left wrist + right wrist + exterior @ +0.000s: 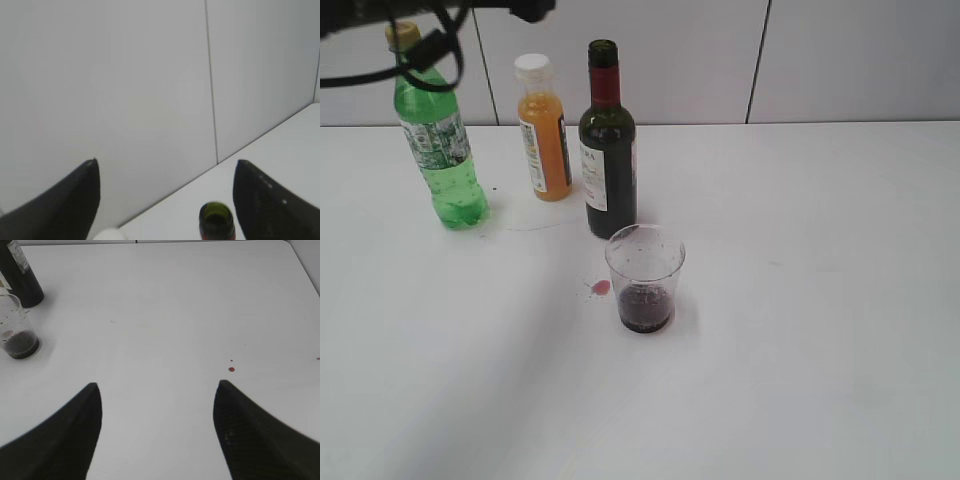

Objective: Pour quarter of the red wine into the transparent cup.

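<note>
Dark wine bottle (216,220) stands below the wide-spread left pincer (165,200), untouched.

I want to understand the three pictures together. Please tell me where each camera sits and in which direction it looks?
Exterior: in front of the table, slanting down at the wine bottle and transparent cup; part of a dark arm shows top left.
Left wrist: above the bottle's open mouth, facing the wall; left gripper open.
Right wrist: low over the table, facing the empty area beside the cup; right gripper open.
Shared: all three views show the wine bottle; the exterior and right wrist views both show the cup.
</note>
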Motion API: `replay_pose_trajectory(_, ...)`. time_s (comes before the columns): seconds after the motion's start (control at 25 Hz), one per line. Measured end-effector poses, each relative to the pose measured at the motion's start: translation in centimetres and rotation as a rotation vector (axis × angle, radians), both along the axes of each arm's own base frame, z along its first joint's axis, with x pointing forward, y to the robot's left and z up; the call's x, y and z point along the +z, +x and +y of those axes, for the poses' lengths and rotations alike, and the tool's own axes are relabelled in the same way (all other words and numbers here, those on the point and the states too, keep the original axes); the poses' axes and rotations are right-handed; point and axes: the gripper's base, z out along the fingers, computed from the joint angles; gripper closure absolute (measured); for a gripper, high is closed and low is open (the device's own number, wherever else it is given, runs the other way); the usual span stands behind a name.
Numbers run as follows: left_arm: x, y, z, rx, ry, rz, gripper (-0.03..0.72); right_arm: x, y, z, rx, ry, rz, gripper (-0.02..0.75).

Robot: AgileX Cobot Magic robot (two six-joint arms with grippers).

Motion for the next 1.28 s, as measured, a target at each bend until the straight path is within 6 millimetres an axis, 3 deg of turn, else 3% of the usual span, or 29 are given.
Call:
replay_pose_trajectory(0.16,3.6,-3.3,2.4,0.063,0.087,0.113,0.067,0.0,0.0,0.0,0.0,0.0,0.0,0.176)
replay_pose_trajectory(0.36,5.0,-7.4,5.4,0.15,0.228,0.347,0.076,0.0,0.0,0.0,0.0,0.0,0.0,0.177)
replay_pose_trajectory(0.72,4.1,-11.8,11.7,0.367,0.356,0.792,0.095,0.0,0.0,0.0,0.0,0.0,0.0,0.177)
replay_pose_trajectory(0.96,2.1,-14.4,15.6,0.507,0.3,0.911,0.097,0.0,0.0,0.0,0.0,0.0,0.0,0.176)
replay_pose_trajectory(1.28,-0.1,-21.0,18.1,0.611,0.211,0.919,0.097,0.0,0.0,0.0,0.0,0.0,-0.001,0.176)
